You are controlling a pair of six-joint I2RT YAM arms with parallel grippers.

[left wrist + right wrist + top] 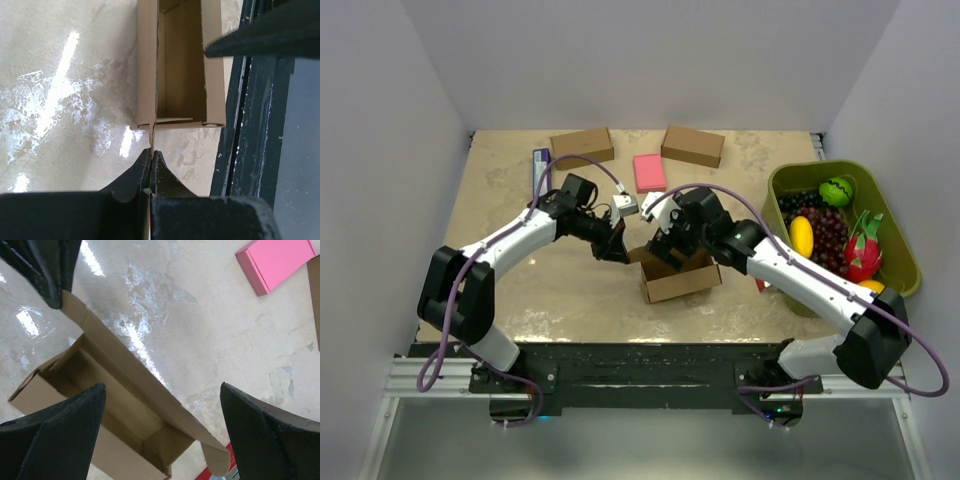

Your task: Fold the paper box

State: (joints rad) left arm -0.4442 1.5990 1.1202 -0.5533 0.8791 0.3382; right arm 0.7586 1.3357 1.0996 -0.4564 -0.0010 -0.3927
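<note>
Top external: the box (678,277) is seen at frame centre on the counter (500,170), part-formed, with the top open and one long flap raised. The flap's end corner, just left of the box, is pinched by the left pincer (613,247). In the left wrist view the flap is seen edge-on, clamped between the closed fingers (135,175). The right pincer (665,245) is spread wide over the box's upper-left part with nothing gripped; contact cannot be told. A pink pad (649,172) is seen well apart, at upper centre.
</note>
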